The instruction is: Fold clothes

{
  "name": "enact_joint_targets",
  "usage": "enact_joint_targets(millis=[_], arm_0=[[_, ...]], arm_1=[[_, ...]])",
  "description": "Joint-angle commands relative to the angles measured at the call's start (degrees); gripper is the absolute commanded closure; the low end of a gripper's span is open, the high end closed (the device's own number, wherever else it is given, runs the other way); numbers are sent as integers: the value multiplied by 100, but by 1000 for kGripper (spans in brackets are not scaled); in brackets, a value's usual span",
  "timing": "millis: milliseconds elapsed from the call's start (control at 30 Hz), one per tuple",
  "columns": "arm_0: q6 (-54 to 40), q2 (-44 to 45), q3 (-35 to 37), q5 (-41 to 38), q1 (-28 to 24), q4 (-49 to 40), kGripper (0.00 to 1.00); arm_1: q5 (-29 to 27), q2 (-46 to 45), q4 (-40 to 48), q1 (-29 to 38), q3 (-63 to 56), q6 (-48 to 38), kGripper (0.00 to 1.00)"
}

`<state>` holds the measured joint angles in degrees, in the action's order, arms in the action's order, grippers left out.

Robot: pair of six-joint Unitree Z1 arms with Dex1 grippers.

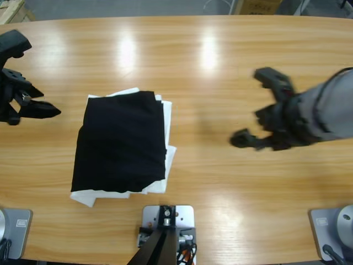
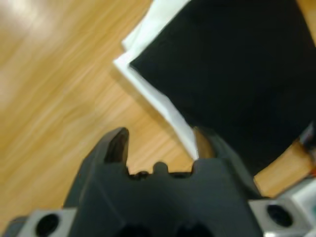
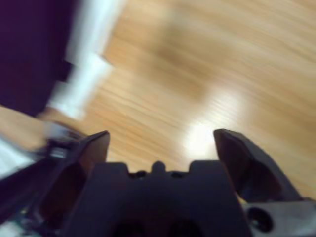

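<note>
Two claws, both with jaws spread and nothing between them, hover on either side of a folded black shirt (image 1: 120, 142). At the table's (image 1: 220, 182) left edge, seen from overhead, the left claw (image 1: 34, 106) sits just off the shirt's upper left corner, its tips aimed toward the cloth; its wrist camera looks down on that same corner, where the black fabric (image 2: 237, 74) lies over a white folded garment (image 2: 158, 98) that sticks out beneath it. The right claw (image 1: 255, 107) hangs well apart from the shirt, over bare wood on the far side, also facing it. Overhead, the shirt is a neat rectangle, its long side running from the table's far edge toward the near edge, resting squarely on the white pile (image 1: 168, 118), which peeks out along its right side and bottom. Judging from this, the left claw is nearer and the shirt appears already folded, so little seems left to do.
</note>
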<state>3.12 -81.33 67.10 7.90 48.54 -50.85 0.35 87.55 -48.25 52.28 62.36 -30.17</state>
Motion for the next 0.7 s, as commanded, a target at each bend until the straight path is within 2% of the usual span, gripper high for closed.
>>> enact_joint_targets(millis=[33,433,700], arm_0=[[-2326,-1120,1183,17,1154,-856,27],[-3133,-1823,1267,-18,1374,-1057,4],[-3177,-2581,1396,-795,1108,-837,4]], arm_1=[[-626,-379,-1714,28,272,37,0],[-571,-992,-1520,-112,-384,-191,0],[-427,-1173,-1330,-156,-774,-297,0]])
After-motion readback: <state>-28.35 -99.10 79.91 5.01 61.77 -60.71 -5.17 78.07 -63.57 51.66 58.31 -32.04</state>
